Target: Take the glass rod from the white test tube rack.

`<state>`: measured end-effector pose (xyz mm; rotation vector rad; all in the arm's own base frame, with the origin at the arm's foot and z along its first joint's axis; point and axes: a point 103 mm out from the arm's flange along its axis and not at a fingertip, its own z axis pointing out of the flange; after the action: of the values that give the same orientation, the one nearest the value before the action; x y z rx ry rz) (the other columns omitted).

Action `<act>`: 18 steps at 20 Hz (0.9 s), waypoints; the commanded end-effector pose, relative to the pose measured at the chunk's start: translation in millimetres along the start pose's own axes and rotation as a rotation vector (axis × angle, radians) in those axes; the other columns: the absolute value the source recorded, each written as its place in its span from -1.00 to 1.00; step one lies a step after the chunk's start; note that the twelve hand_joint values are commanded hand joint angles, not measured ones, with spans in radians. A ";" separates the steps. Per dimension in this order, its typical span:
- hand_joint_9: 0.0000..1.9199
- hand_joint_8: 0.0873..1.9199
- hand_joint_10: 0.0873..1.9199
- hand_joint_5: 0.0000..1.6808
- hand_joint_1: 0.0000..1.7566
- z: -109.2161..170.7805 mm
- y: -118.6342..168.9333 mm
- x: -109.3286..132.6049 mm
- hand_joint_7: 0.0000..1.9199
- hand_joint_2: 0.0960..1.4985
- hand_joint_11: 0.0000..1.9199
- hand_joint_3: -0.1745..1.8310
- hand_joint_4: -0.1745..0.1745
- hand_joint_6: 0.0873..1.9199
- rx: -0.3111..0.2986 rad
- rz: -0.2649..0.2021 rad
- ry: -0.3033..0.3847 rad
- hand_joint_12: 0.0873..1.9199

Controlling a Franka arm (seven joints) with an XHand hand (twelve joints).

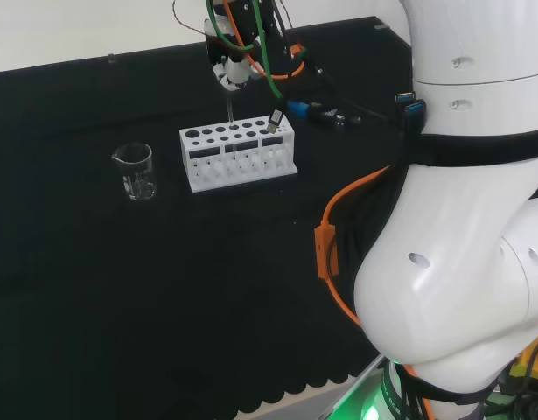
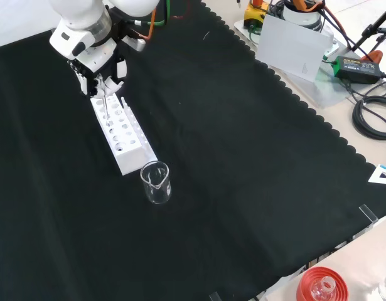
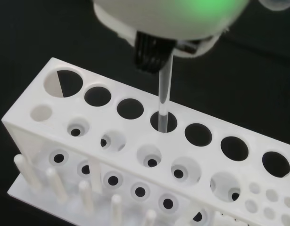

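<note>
The white test tube rack point(image 1: 238, 156) point(image 2: 120, 135) point(image 3: 135, 155) stands on the black cloth, with two rows of round holes on top. A thin clear glass rod point(image 3: 163, 92) point(image 1: 229, 109) point(image 2: 105, 103) stands upright in a hole of the rack's back row, its lower end still inside the hole. The hand point(image 1: 238, 66) point(image 2: 98, 66) hangs directly above the rack. In the wrist view a black ribbed fingertip point(image 3: 152, 54) presses against the rod's upper end and pinches it against the white part of the hand.
An empty clear glass beaker point(image 1: 137, 171) point(image 2: 156, 182) stands on the cloth just off one end of the rack. A small black and silver cable plug dangles from the arm's cables, in front of the rack's other end in the head view. A red ribbed ring point(image 2: 321, 285) with a flask sits at the cloth's near edge in the front view.
</note>
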<state>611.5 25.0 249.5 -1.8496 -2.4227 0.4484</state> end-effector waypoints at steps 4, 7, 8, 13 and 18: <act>0.80 -0.32 -0.60 0.40 0.52 -15.1 -14.7 -0.4 0.48 -0.38 0.70 0.06 -1.00 -0.27 -0.008 -0.018 0.018 -0.41; 0.81 -0.31 -0.59 0.41 0.52 -26.0 -22.6 3.9 0.48 -0.38 0.71 0.06 -1.00 -0.28 -0.018 -0.022 0.011 -0.41; 0.81 -0.31 -0.59 0.41 0.52 -31.0 -25.6 5.4 0.48 -0.38 0.71 0.06 -1.00 -0.28 -0.022 -0.023 0.006 -0.41; 0.82 -0.31 -0.59 0.41 0.52 -54.1 -41.0 10.2 0.48 -0.38 0.71 0.06 -1.00 -0.29 -0.031 -0.024 0.002 -0.40; 0.83 -0.31 -0.59 0.41 0.52 -75.0 -55.6 14.9 0.48 -0.38 0.72 0.05 -1.00 -0.30 -0.039 -0.023 0.009 -0.40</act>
<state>584.7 33.7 316.4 -1.8412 -2.4658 0.3961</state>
